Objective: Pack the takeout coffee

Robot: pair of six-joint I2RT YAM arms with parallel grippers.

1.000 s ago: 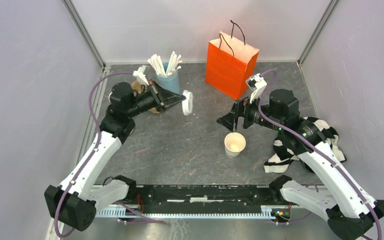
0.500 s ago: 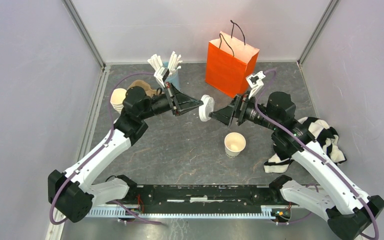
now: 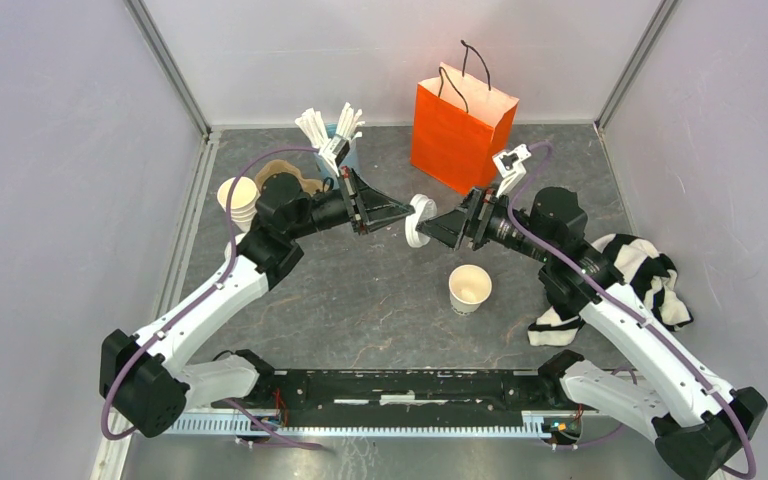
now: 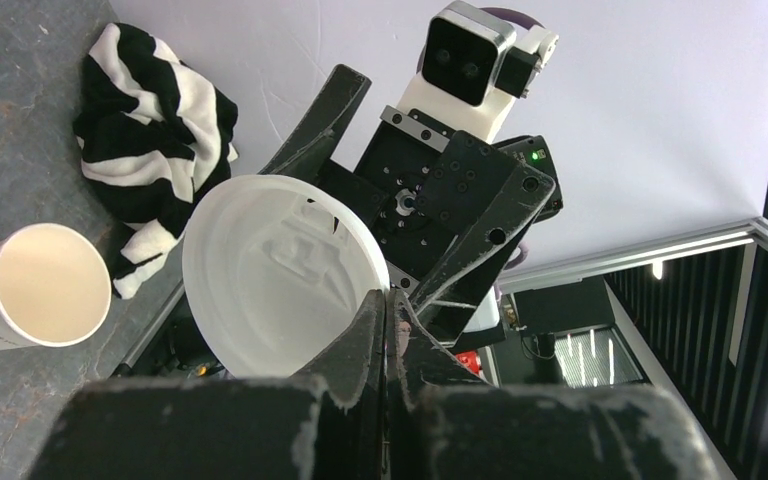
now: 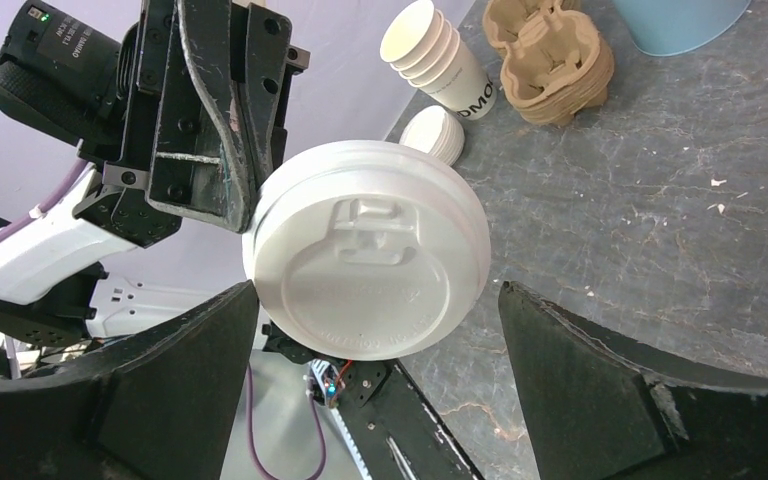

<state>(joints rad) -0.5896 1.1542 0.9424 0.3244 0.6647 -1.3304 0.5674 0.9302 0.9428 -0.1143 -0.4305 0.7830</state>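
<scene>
Lid: in the air, up behind the cup.
Left gripper: pinching the Lid's rim.
Right gripper: jaws wide, flanking the Lid.

Stacked cups show dark letters, perhaps "OMO"; print on the lone cup is unreadable.

Grey table — cup, bag, cloth
</scene>
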